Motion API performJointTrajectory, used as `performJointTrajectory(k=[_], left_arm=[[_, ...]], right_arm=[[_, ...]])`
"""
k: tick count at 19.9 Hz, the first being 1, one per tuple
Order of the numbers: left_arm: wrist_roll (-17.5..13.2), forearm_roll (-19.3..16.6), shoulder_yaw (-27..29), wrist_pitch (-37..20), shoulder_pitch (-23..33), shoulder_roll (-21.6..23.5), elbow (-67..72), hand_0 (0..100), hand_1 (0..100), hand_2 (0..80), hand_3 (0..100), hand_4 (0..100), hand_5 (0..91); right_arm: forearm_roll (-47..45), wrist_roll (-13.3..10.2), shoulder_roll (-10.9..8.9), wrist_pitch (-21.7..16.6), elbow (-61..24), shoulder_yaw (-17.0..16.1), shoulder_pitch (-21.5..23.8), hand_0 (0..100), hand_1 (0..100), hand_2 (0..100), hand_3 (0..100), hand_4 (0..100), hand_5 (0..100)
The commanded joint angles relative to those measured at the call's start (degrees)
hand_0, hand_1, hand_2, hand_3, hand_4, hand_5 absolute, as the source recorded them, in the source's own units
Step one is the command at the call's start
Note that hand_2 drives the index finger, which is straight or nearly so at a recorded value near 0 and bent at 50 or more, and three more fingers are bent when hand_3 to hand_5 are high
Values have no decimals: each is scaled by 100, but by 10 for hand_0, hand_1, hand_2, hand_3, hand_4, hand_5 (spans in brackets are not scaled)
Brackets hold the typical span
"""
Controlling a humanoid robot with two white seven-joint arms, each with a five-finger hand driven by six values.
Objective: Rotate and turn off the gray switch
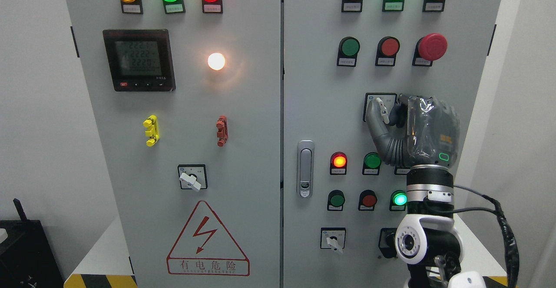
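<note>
Gray cabinet (304,84), lamps lit. Right hand (393,118) pinching switch (382,110), above door handle (305,168). Risk: shallow pinch slips off lever mid-turn, knob stays on.

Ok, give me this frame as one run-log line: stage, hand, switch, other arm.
stage: at switch | right hand: fingers around gray switch on right cabinet door | handle: tilted slightly left of vertical | left arm: not in view

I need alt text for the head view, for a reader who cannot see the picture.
The robot's right hand is raised to a gray rotary switch on the right door of an electrical cabinet, its thumb beside the white knob. The doors carry lit indicator lamps, push buttons, a digital meter and a high-voltage warning sign.
</note>
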Motion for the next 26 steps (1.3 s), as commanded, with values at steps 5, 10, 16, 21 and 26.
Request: performJointTrajectory(k=[5, 10, 16, 21, 26], left_arm=[[2, 0, 185, 0, 0, 0, 0, 120, 389, 0, 0, 0, 0], [2, 0, 185, 0, 0, 0, 0, 120, 389, 0, 0, 0, 0], [2, 0, 185, 0, 0, 0, 0, 120, 389, 0, 0, 0, 0], [2, 0, 185, 0, 0, 0, 0, 120, 389, 0, 0, 0, 0], [2, 0, 185, 0, 0, 8, 0, 120, 389, 0, 0, 0, 0]], right_arm=[[-9, 37, 13, -2, 29, 0, -32, 533, 200, 793, 919, 818, 912], [-17, 37, 31, 7, 29, 0, -33, 533, 198, 803, 923, 820, 913], [-17, 28, 49, 7, 46, 9, -41, 535, 200, 817, 939, 828, 917], [-17, 20, 49, 16, 46, 9, -41, 539, 214, 825, 946, 837, 927], [-35, 20, 49, 7, 55, 9, -50, 552, 219, 833, 963, 848, 944]])
